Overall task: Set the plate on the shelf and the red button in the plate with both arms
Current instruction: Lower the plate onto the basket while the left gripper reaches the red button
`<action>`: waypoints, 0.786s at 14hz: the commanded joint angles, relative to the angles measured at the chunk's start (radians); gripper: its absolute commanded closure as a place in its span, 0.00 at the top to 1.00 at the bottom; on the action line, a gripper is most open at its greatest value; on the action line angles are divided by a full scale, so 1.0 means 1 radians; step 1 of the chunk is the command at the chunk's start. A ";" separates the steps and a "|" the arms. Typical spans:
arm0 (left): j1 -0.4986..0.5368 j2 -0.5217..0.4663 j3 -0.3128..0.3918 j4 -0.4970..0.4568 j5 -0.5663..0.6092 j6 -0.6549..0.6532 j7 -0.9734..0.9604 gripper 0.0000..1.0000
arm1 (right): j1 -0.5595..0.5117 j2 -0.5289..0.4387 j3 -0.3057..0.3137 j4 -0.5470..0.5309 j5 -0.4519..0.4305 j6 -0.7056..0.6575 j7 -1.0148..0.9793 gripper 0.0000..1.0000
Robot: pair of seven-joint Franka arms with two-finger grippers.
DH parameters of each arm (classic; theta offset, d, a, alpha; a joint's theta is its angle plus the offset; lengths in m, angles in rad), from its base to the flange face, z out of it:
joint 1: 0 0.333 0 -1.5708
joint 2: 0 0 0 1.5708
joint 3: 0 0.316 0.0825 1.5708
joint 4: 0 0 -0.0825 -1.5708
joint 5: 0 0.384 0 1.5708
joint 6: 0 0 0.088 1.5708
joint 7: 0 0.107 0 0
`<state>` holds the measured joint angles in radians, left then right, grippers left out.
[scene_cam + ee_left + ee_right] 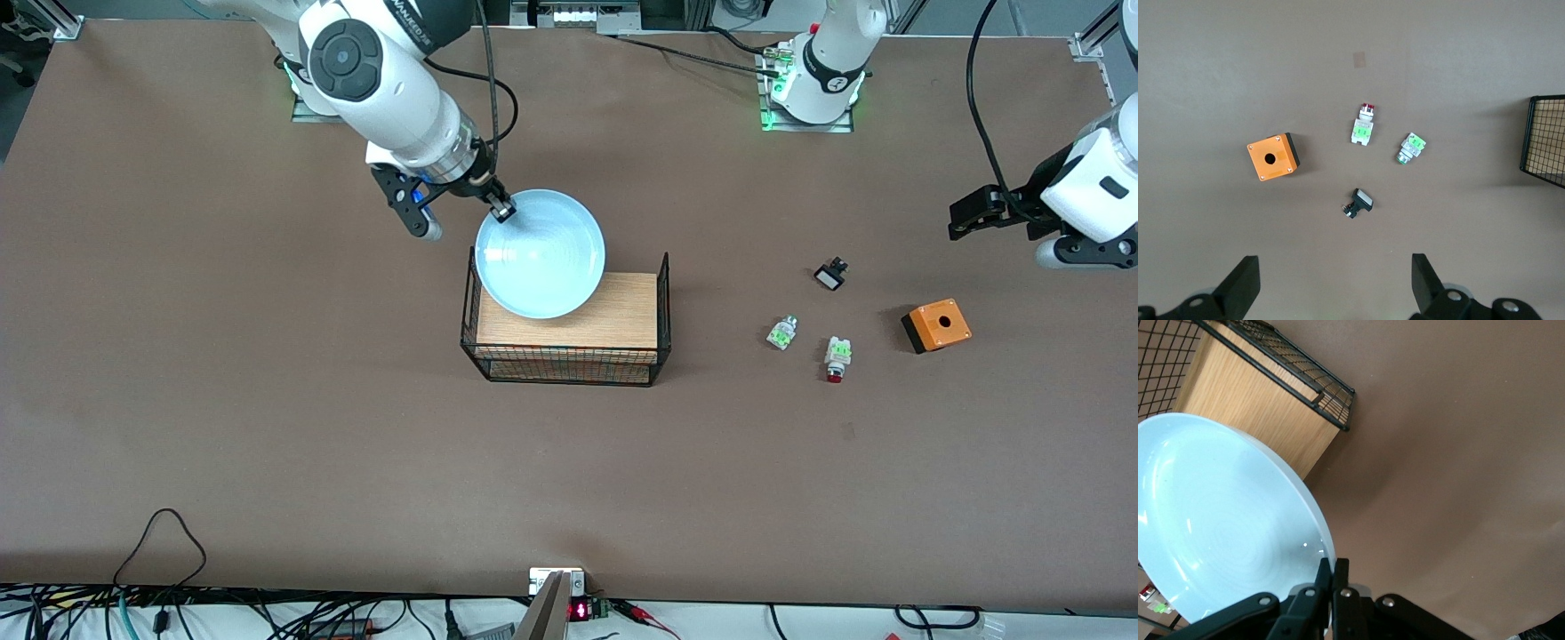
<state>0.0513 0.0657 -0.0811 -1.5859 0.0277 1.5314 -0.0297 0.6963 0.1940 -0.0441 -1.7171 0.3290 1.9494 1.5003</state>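
My right gripper (503, 212) is shut on the rim of the pale blue plate (540, 254) and holds it tilted over the wire basket (662, 307) with a wooden block inside. The plate fills the lower left of the right wrist view (1218, 520), pinched between the fingers (1333, 577). The red button (837, 358), white and green with a red cap, lies on the table toward the left arm's end; it also shows in the left wrist view (1363, 125). My left gripper (1335, 280) is open and empty, up over the table at the left arm's end (969, 218).
A white-green part without red (782, 332) lies beside the red button. A black-and-white part (830, 273) lies farther from the front camera. An orange box with a hole (937, 325) sits toward the left arm's end. The wooden block (622, 316) fills the basket.
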 commanded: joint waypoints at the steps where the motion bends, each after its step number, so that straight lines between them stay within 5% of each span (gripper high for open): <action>1: -0.007 0.064 -0.009 0.044 -0.009 -0.037 0.058 1.00 | 0.003 0.039 0.004 0.010 0.002 0.064 0.020 0.00; 5: 0.004 0.106 -0.008 0.044 -0.052 -0.031 0.137 1.00 | 0.017 0.082 0.004 -0.003 -0.018 0.129 0.003 0.00; 11: -0.034 0.272 -0.012 0.044 -0.034 0.159 0.142 1.00 | 0.017 0.142 0.004 -0.012 -0.018 0.246 -0.003 0.00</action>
<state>0.0283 0.2639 -0.0953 -1.5855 -0.0098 1.6371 0.0902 0.7103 0.3176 -0.0395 -1.7247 0.3242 2.1428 1.4991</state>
